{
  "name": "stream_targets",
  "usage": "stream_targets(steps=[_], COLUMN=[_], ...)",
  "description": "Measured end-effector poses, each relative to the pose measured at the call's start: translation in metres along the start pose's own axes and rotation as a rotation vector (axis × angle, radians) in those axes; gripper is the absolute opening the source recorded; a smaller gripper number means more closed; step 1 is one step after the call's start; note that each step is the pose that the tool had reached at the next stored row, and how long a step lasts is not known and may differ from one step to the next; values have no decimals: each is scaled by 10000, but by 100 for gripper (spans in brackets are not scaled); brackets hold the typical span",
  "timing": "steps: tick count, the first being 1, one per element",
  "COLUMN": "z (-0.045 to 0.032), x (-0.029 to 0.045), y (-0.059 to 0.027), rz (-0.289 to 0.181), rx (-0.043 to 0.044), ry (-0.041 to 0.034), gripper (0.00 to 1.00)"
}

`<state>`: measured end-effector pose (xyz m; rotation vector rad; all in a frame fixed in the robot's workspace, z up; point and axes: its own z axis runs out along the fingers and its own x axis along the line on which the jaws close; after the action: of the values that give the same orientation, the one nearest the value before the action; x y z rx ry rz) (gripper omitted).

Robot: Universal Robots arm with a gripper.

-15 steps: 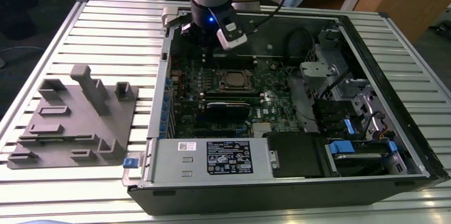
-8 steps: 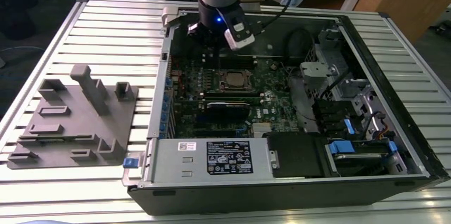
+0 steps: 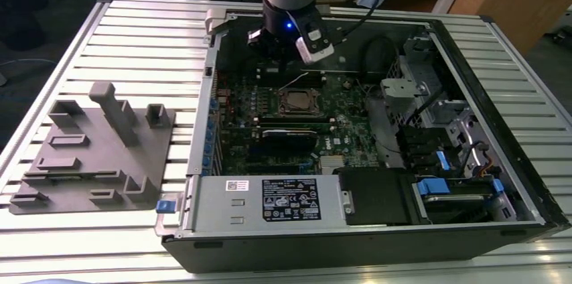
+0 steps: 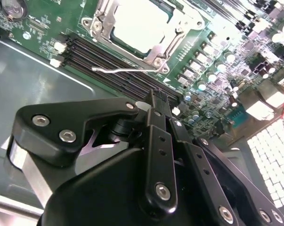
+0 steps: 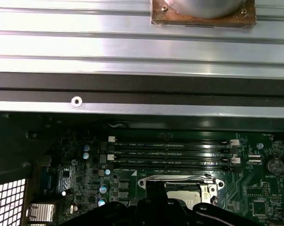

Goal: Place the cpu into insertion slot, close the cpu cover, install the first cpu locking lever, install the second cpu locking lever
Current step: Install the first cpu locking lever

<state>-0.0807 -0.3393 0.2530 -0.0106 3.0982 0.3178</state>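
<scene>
From my station I see a silver slatted table (image 3: pixel 134 29) filling the frame, its ribs running left to right. An open black computer case (image 3: pixel 268 244) lies flat on it, taking up the middle and right. Close beside it, at left centre, a grey fixture plate (image 3: pixel 157 163) with upright blocks and shallow pockets rests directly on the slats.

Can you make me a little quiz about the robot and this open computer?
1. True or false: the cpu cover is closed over the cpu.
2. The gripper hangs over: A the grey fixture, B the computer case, C the bare table.
3. What colour is the circuit board around the cpu?
Key: 1 true; 2 B; 3 green.
</scene>
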Motion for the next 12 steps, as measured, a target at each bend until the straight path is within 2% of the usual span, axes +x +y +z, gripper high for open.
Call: stream_targets(steps=[5,8,12], z=[1,4,10], x=[-2,-2,-2], y=[0,0,-2], rz=[0,-2,-1], rx=[2,89,121], ry=[-2,0,1], gripper=[11,11,11])
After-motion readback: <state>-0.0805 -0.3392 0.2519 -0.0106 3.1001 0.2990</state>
